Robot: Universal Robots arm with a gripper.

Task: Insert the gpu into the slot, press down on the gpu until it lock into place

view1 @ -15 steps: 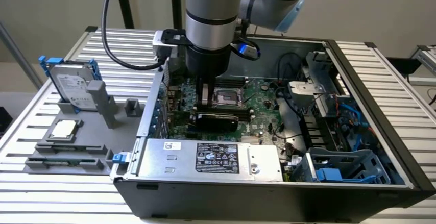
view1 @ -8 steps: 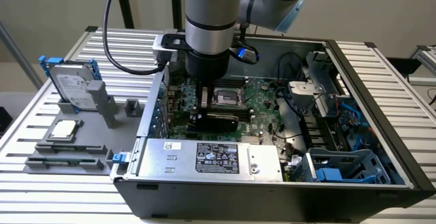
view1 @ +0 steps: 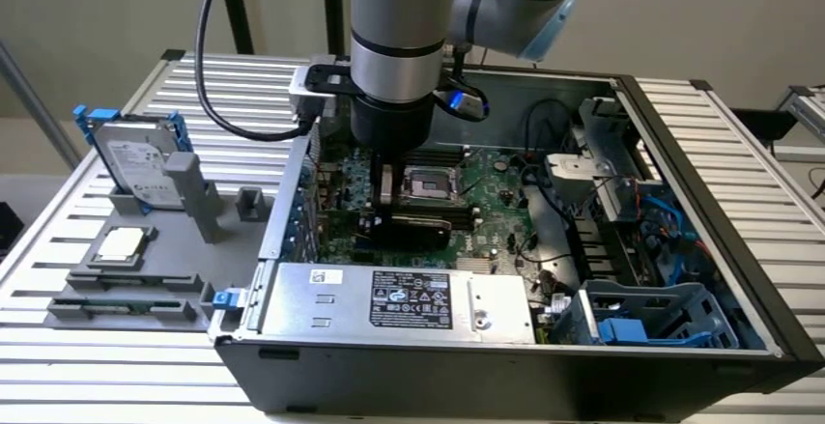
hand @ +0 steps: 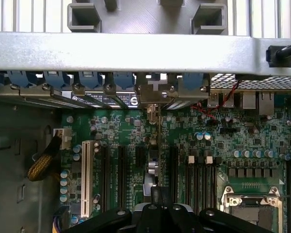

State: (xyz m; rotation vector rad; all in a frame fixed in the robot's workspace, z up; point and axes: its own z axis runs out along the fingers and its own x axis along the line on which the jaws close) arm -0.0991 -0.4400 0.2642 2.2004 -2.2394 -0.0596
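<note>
Computer case (view1: 516,376) lying open on grey slatted table (view1: 116,376), pale wall (view1: 91,9) behind.
Gripper (view1: 390,213) closed tight, low inside case, right at top of gpu (view1: 419,228); gpu standing on edge on green board (view1: 497,178), beside square chip socket (view1: 426,184); hard drive (view1: 135,163) parked at the exterior view's left.

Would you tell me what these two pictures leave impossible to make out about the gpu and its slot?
1. slot: in the exterior view it is hidden beneath the gpu and the tool, so seating cannot be judged.
2. gpu's contact edge: in the wrist view the card is seen edge-on, and the tool covers its near end.
3. power supply label: in the exterior view the print is too small to read.
</note>
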